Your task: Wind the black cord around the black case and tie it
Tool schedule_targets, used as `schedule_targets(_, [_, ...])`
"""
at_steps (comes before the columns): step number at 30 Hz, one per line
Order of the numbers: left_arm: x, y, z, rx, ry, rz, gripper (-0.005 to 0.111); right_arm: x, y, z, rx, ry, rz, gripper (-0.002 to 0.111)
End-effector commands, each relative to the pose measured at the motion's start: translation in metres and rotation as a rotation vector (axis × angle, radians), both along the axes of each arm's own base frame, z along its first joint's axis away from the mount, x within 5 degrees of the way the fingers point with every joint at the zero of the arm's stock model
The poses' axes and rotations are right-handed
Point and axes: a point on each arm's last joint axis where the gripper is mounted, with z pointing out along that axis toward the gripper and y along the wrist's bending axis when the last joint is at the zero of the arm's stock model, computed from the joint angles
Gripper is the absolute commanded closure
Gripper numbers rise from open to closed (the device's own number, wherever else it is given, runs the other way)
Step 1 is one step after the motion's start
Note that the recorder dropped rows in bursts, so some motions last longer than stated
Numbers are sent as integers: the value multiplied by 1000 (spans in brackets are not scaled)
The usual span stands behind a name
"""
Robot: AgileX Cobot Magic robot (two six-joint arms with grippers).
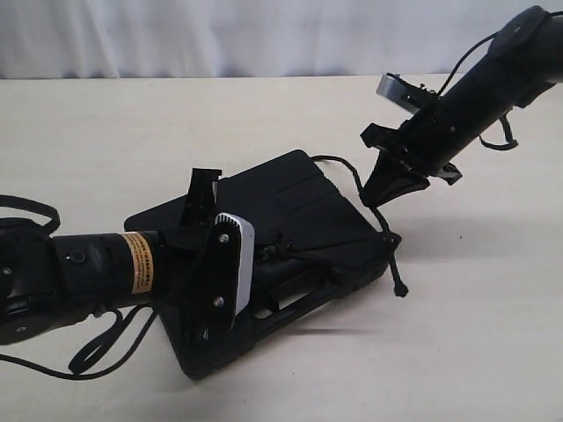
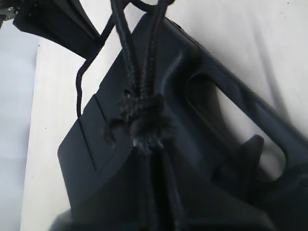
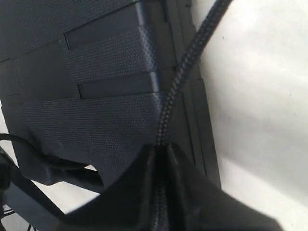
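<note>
The black case [image 1: 299,202] lies about mid-desk [image 1: 132,132], set skew to the desk's edges. The left gripper [image 2: 160,168] is over the case's handle end, toward the front edge, jaws pinched narrow on the black cord [image 3: 185,67] just behind a frayed knot [image 2: 142,118]. Two strands run on from that knot across the lid. The right gripper [image 1: 374,198] hangs at the case's corner nearest the desk's right edge, clamped tight on the cord too, and the line runs straight out of it along the case's edge. One loose end [image 1: 400,288] drops off that corner and rests on the desk, just beside the case.
</note>
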Motion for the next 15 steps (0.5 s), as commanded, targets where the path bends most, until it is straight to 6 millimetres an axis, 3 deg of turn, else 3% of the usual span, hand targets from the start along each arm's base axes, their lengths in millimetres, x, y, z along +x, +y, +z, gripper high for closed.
schedule_targets(1, [5, -9, 2, -103, -54, -25, 107, -5, 14, 3, -8, -14, 57, 90])
schedule_targets(11, [15, -10, -2, -51, -5, 26, 107, -7, 22, 3, -27, -14, 83, 59])
schedule_targets(15, [15, -10, -2, -48, -3, 27, 107, -6, 21, 5, -30, -19, 83, 56])
